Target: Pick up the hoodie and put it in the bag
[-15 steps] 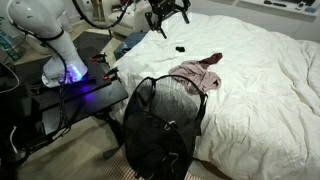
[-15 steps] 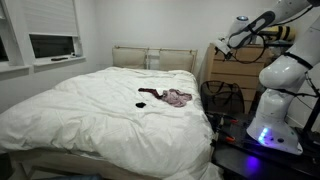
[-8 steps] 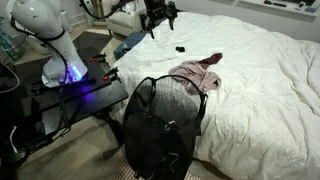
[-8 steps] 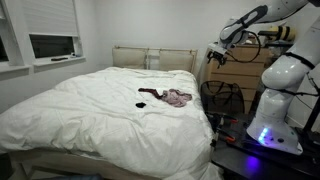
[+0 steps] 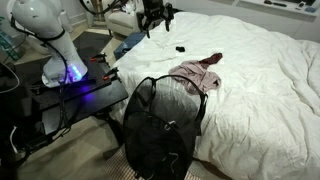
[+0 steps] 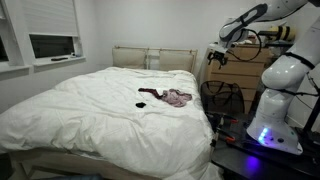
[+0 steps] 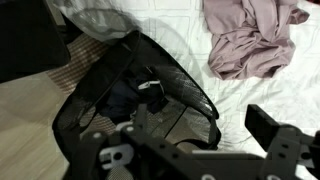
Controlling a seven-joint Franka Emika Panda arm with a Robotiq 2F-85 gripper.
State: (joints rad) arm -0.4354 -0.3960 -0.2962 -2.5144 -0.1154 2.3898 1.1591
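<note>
The pink hoodie (image 5: 197, 75) lies crumpled on the white bed near its edge, seen in both exterior views (image 6: 178, 98) and at the top right of the wrist view (image 7: 255, 35). The black mesh bag (image 5: 160, 125) stands open on the floor against the bed side, also in an exterior view (image 6: 222, 98) and below the wrist camera (image 7: 130, 90). My gripper (image 5: 155, 17) hangs high in the air above the bag, open and empty. It also shows in an exterior view (image 6: 213, 55) and in the wrist view (image 7: 165, 120).
The white bed (image 5: 260, 70) fills most of the scene. A small black item (image 5: 179, 49) lies on the duvet past the hoodie. The robot base (image 5: 65, 65) stands on a dark stand beside the bag. A wooden dresser (image 6: 235, 75) stands behind it.
My gripper has shifted a little sideways, off the bed toward the bag side, and stays high. The hoodie and bag have not moved.
</note>
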